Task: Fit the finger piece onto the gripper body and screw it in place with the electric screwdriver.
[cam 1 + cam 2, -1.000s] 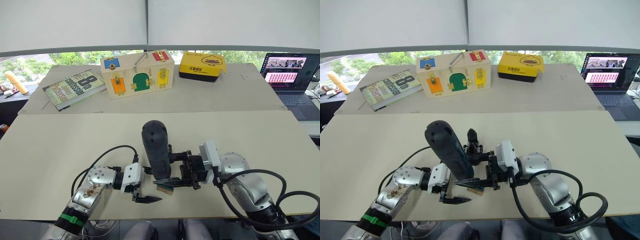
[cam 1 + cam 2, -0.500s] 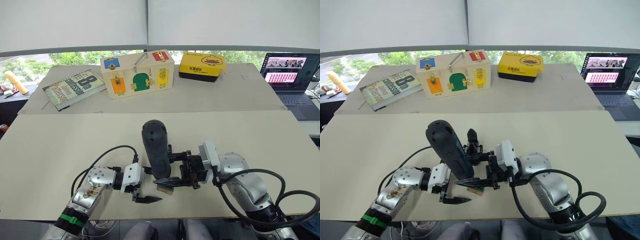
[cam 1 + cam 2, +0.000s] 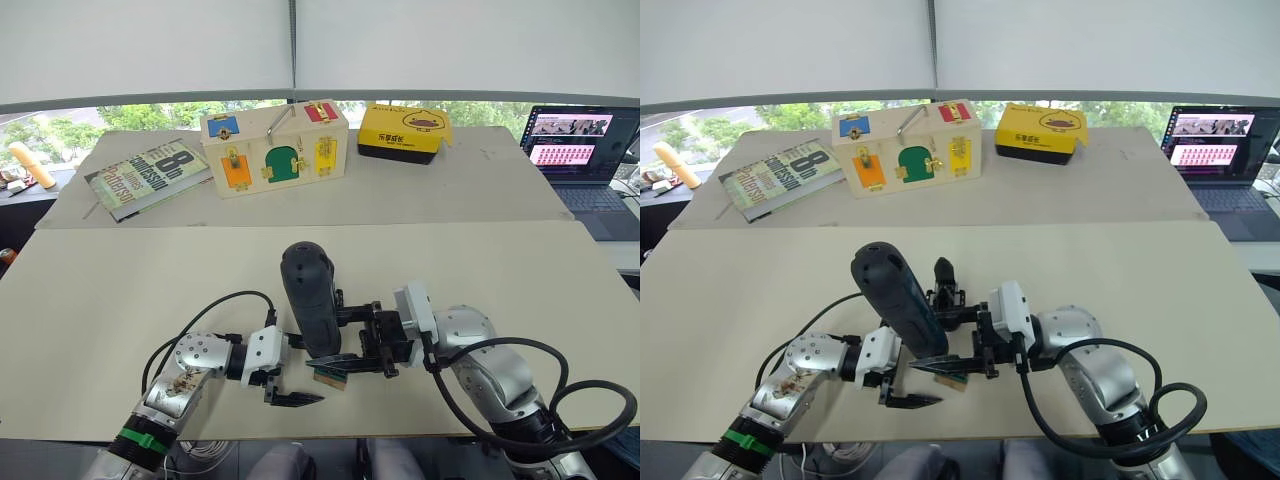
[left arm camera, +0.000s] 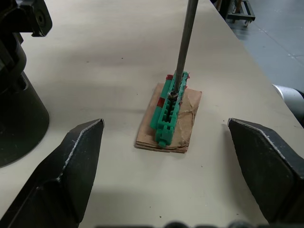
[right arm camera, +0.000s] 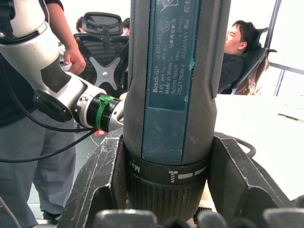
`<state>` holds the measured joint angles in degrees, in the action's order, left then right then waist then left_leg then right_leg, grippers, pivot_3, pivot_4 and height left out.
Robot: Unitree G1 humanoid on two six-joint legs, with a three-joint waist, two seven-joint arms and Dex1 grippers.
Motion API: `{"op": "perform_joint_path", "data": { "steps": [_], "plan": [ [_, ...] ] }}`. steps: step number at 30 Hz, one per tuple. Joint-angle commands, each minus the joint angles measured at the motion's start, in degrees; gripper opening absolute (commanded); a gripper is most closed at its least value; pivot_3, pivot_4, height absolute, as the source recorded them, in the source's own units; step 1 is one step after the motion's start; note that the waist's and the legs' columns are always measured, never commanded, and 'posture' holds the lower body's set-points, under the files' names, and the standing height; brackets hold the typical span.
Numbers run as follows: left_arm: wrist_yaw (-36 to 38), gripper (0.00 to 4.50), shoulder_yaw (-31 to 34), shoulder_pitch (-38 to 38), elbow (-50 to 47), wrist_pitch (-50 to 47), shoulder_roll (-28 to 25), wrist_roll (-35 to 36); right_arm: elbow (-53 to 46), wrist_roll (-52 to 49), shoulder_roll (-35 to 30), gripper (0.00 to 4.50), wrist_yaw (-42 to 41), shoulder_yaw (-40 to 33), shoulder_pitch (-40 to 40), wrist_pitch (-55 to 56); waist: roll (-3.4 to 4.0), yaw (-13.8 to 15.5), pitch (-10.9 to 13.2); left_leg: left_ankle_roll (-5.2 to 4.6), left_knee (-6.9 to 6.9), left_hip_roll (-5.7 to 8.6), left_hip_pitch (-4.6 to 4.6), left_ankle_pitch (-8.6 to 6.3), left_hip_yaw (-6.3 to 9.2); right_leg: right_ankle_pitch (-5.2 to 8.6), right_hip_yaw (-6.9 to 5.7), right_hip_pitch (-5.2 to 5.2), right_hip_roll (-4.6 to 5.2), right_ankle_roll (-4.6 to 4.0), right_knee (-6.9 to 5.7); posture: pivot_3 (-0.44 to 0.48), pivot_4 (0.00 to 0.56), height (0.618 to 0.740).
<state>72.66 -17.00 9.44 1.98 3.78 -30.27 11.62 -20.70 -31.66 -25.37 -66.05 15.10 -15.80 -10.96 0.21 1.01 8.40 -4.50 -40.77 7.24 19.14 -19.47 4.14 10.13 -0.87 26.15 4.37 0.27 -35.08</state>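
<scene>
While the right gripper [image 3: 985, 352] is clamping its two black fingers around the electric screwdriver [image 3: 895, 300], the tool is standing nearly upright, its thick black body leaning slightly, near the front edge of the beige worktop [image 3: 120, 290]. In the left wrist view, its thin metal bit [image 4: 183, 45] is coming down onto a small green-and-tan rectangle [image 4: 169, 114] lying flat on the worktop. The left gripper [image 3: 285, 385] is hovering just beside it with its jaws spread wide around nothing, one finger [image 4: 66, 171] on each side of the rectangle. The gripper body [image 3: 945, 290], black and blocky, is sitting just to the right of the screwdriver. Whether the finger piece is among these parts cannot be told. Along the far edge a book [image 3: 145, 175], a colourful wooden lock box [image 3: 275, 145] and a yellow box [image 3: 405, 130] are lying, with a laptop [image 3: 585, 150] beyond the right edge.
</scene>
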Motion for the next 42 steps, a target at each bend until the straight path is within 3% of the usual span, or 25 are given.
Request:
{"op": "perform_joint_path", "data": {
  "steps": [1,42],
  "plan": [
    [0.36,4.4,-2.7,-2.22,2.04,-1.03,-0.13,-1.36,-1.8,-0.73,0.7,1.95,0.03,-0.45,-0.91,0.6,0.0,0.0,0.0,0.0,0.0,0.0,0.0,0.0,0.0,0.0,0.0,0.0,0.0,0.0,0.0,0.0,0.15,0.74],
    [0.22,4.4,-2.12,-2.43,0.25,-2.46,-0.56,-0.5,-1.07,0.15,1.61,1.95,-0.37,-0.74,-0.85,1.19,0.0,-0.14,0.0,0.0,0.01,0.0,0.0,0.0,0.0,0.0,0.0,0.01,0.0,0.0,0.0,0.0,0.15,0.74]
  ]
}}
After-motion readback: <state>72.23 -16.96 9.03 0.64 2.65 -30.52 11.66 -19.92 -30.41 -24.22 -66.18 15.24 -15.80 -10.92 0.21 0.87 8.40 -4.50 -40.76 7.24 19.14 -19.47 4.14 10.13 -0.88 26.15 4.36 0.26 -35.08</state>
